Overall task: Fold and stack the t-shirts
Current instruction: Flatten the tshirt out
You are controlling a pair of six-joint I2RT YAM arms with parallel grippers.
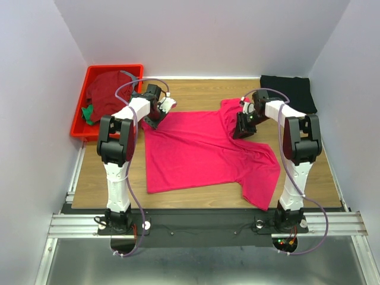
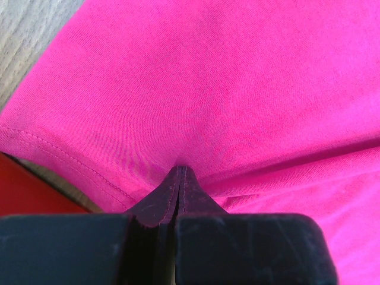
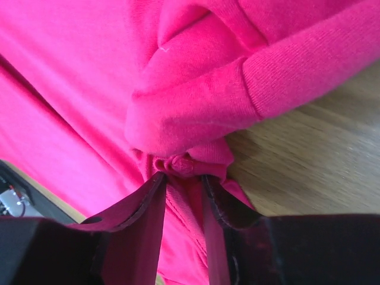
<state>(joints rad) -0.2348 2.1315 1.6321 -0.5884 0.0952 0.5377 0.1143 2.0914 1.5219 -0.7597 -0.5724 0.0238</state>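
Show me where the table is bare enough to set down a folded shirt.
Bare table left of the pink shirt, nearer than the bin; also the far strip between bin and black shirt. The middle is crowded: left hand and right hand pinch it.

The left arm [image 1: 117, 178] and right arm [image 1: 294, 178] have white link shells and black joint housings. A lilac cable [image 1: 138, 82] loops along each. The black jaws are scuffed. Red and green lights [image 1: 285, 242] glow at the right base, five o'clock.
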